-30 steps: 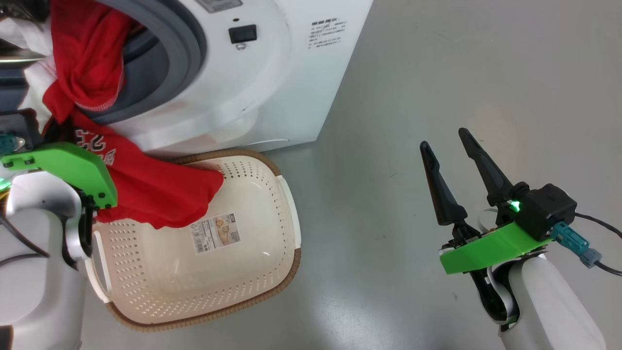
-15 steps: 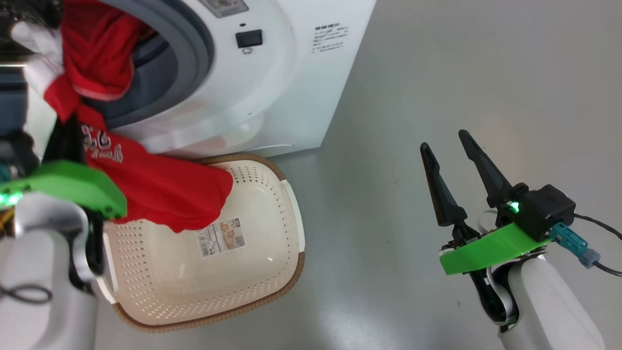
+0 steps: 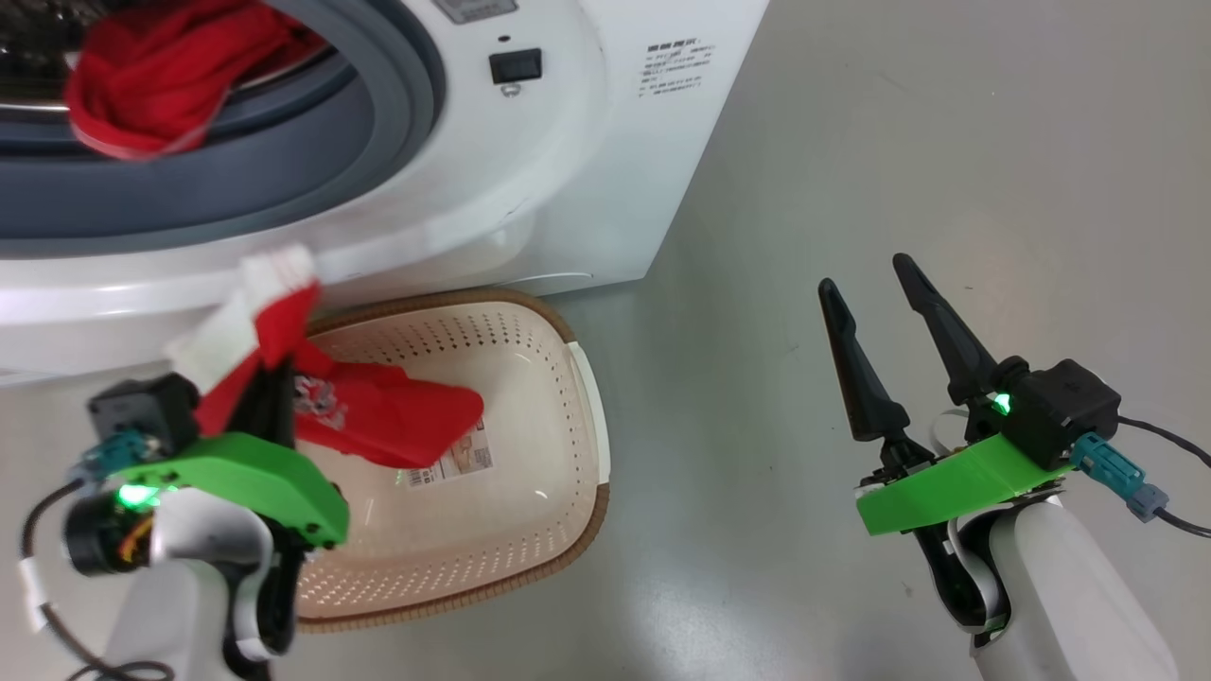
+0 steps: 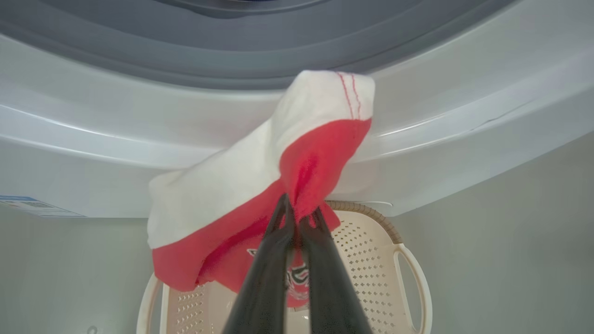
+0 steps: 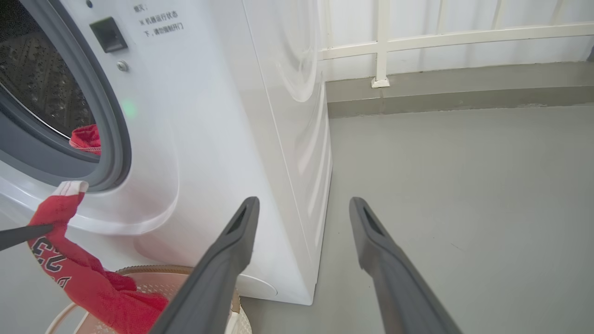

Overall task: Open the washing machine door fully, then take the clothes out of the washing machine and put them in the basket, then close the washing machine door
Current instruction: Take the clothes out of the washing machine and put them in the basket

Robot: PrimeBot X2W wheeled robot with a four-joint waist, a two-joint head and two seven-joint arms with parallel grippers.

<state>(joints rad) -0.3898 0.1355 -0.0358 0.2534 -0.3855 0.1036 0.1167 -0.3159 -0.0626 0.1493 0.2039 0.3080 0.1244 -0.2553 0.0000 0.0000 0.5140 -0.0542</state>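
Now the left gripper (image 4: 299, 217), pinched shut on the red jersey (image 4: 320, 157), has drawn it clear of the drum (image 5: 41, 88). Its soft, white-trimmed cloth droops into the perforated cream basket (image 3: 530, 378) below the washing machine (image 3: 587, 170). Another red garment (image 3: 142, 80) remains inside, so unloading isn't done. The right gripper (image 3: 861, 272) gapes empty.

A plain laundry corner: a big white front-loading washing machine (image 5: 278, 139) stands on a smooth grey floor (image 5: 464, 195), with a white barred railing (image 5: 380, 44) behind.
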